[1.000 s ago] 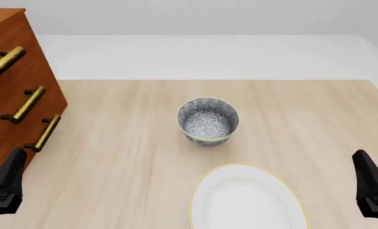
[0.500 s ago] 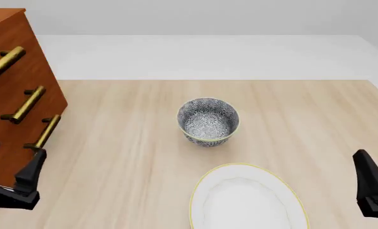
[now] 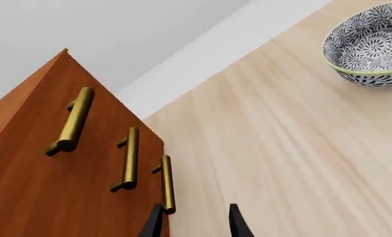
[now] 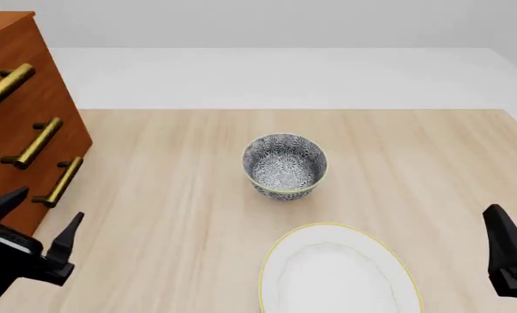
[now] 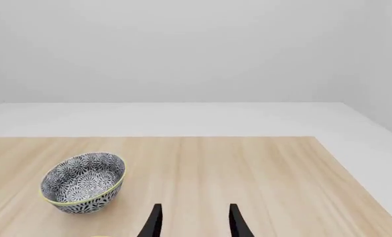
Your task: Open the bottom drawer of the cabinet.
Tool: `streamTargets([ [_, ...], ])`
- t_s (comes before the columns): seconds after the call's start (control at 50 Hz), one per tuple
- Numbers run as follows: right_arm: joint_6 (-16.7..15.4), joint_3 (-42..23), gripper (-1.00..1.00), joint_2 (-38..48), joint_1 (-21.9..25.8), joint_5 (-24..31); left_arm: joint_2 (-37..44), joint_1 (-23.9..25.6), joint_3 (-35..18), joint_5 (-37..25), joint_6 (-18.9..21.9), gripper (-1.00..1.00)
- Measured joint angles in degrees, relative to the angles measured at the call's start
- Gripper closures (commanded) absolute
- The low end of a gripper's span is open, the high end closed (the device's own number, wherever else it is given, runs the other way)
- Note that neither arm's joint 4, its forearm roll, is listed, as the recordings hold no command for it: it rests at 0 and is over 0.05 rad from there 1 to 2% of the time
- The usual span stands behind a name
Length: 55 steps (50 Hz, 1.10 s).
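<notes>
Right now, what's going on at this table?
The left gripper hangs open just short of the cabinet, lined up near the bottom drawer and its handle, touching nothing. All three drawers look shut. The right gripper sits open and empty near the white plate, behind the patterned bowl.

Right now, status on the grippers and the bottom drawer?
Left gripper open, empty, near bottom drawer's handle, not gripping. Right gripper open, idle. Bottom drawer shut. Nothing blocking; bowl apart.

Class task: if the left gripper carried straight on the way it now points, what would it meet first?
Probably the bottom drawer's handle: the left gripper has its open fingers aimed at the handle's lower end, though depth is hard to judge.
</notes>
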<state>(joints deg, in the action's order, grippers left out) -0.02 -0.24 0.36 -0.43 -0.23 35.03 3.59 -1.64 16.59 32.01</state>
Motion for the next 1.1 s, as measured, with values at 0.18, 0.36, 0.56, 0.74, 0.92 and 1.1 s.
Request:
streamTargets([
  [0.18,0.01,0.01,-1.00,0.01,-0.02,-0.01,6.31,-0.98,-0.07,4.46,4.41,-1.00],
  [0.36,0.02,0.02,-1.00,0.00,-0.04,-0.01,13.19,-2.38,0.18,9.36,10.03,-1.00],
  [0.56,0.04,0.03,-1.00,0.02,-0.06,-0.03,19.20,-3.33,-0.21,13.05,15.52,-1.00],
  [0.74,0.04,0.03,-1.00,0.02,-0.07,-0.03,25.68,-5.08,-0.45,17.90,20.56,-1.00],
  [0.92,0.04,0.03,-1.00,0.02,-0.07,-0.03,32.90,-6.94,-0.83,23.56,25.94,-1.00],
  [1.1,0.04,0.03,-1.00,0.02,-0.07,-0.03,41.84,-8.57,-0.93,30.91,31.87,-1.00],
])
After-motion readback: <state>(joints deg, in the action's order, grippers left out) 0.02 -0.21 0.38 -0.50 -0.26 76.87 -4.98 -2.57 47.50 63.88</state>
